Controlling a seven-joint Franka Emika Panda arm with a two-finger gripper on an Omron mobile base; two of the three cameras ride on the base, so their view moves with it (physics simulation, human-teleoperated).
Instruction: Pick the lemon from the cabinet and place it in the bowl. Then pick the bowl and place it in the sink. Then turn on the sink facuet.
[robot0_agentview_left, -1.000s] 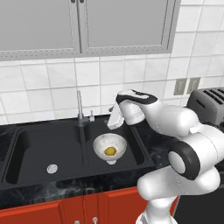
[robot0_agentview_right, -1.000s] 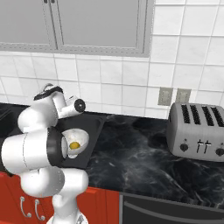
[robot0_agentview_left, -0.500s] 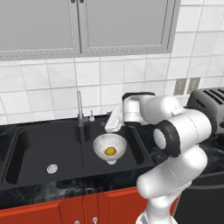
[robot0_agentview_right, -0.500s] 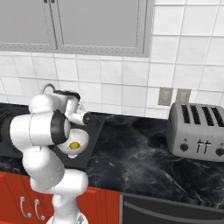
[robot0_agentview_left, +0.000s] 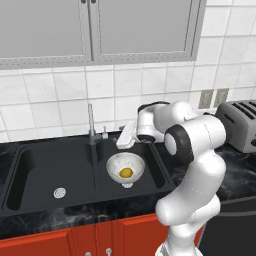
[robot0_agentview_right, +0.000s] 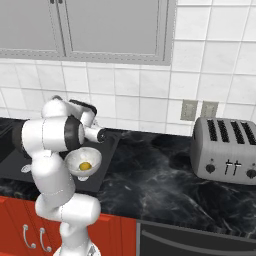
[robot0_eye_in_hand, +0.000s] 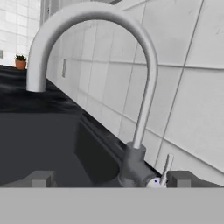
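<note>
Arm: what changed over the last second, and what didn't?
The arm folded in: elbow swung up and toward the wall, and the gripper eased left toward the sink faucet. Jaws stayed open, holding nothing; the hand view now faces the faucet base and its lever. Bowl with the lemon stayed put in the sink.

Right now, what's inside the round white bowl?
The round white bowl holds one small yellow lemon at its bottom; the bowl sits in the black sink's right basin. The bowl floor beneath the lemon is covered.
</note>
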